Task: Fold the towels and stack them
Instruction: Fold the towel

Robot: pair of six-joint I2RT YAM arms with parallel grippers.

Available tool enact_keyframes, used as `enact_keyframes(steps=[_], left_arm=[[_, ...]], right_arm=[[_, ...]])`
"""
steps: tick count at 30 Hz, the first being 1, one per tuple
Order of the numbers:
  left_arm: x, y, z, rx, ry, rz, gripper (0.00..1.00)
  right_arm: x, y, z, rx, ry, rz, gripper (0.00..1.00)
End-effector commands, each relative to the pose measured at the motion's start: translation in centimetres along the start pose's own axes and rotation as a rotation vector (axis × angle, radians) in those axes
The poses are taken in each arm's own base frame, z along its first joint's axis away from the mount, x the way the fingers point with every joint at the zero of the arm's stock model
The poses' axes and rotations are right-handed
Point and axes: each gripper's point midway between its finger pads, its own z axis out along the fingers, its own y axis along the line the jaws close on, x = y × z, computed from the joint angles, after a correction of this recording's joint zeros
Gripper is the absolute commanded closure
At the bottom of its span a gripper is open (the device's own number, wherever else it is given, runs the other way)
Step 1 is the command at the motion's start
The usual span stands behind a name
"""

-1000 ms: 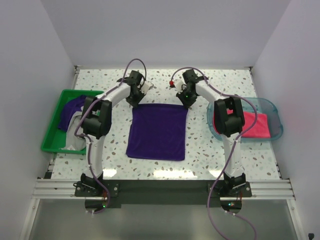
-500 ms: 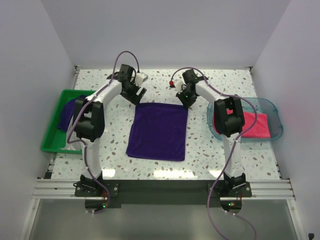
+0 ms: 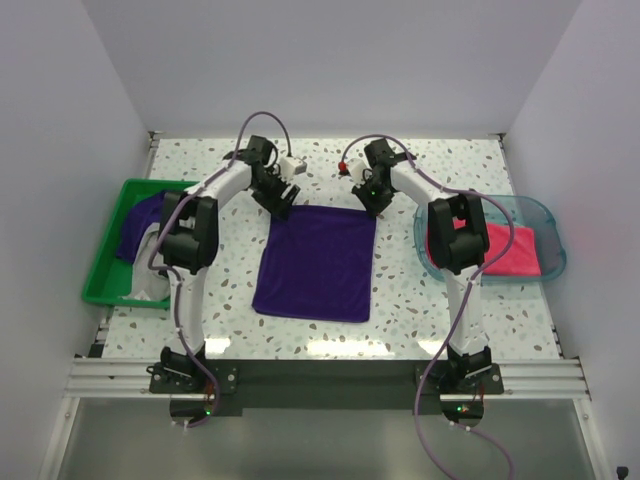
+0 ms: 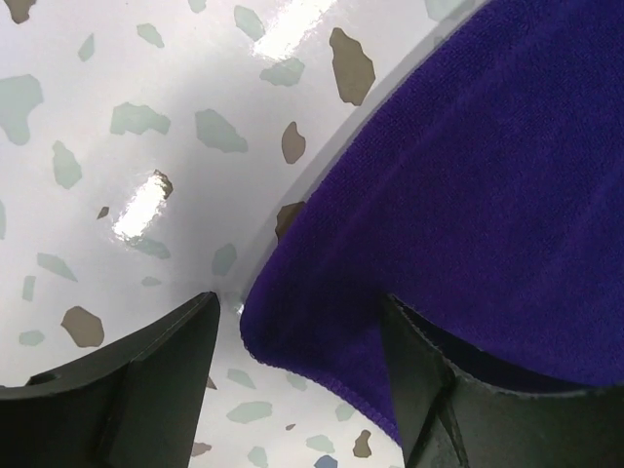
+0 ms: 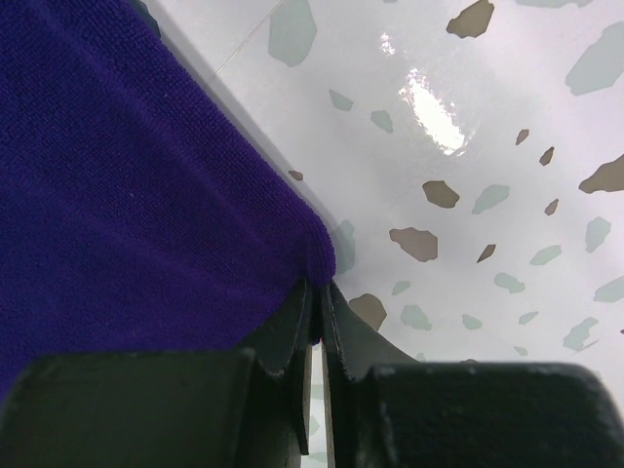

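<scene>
- Working on the white speckled terrazzo surface (image 3: 420, 290), I have the square dark purple cloth towel (image 3: 315, 262) spread flat in the middle, between the two arms. Its far edge lies under both wrists.
- The green plastic bin (image 3: 100, 270) at the left holds a second purple towel (image 3: 140, 225) and a pale grey-white towel (image 3: 150, 285). The translucent teal tray (image 3: 545, 215) at the right holds the hot pink towel (image 3: 515, 250). I judge those can wait, since the first fold of the spread towel is the step in hand.
- The right tool (image 5: 319, 322) is pressed together on the far right corner, with the purple hem pinched between its fingers.
- The left tool (image 4: 292, 370) stands apart around the far left corner. One finger is over bare surface, the other is over cloth, and nothing is gripped.
- I would close the left tool only once the corner sits well between its fingers, taking about as much cloth as the right tool has.
- I would then raise both corners together at an even height and keep the far edge taut. I would carry it toward the near edge and lay corner on corner.
- The main risk I see is a shallow left pinch, which could let the corner slip out and skew the fold.
</scene>
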Motion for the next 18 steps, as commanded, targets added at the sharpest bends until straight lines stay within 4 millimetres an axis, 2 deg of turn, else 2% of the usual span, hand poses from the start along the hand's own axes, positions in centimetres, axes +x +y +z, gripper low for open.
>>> enact_keyframes(steps=[1,3,10,15,18], left_arm=[[-1.8,0.0,-0.3,0.026,-0.047,0.039,0.29],[-1.5,-0.1,0.3,0.035,-0.030,0.036,0.34],[-0.2,-1.0,2.0,0.084,0.015,0.031,0.37],[1.3,-1.4,2.8,0.104,0.065,0.023,0.45],[2.0,-1.3,3.2,0.107,0.094,0.021,0.56]], right_arm=[[1.1,0.5,0.6,-0.006,0.046,-0.002,0.93],[1.1,0.6,0.7,-0.009,0.050,-0.003,0.94],[1.2,0.7,0.8,-0.011,0.051,-0.004,0.93],[1.2,0.7,0.9,-0.008,0.054,-0.003,0.94],[1.2,0.6,0.9,-0.005,0.051,-0.005,0.94]])
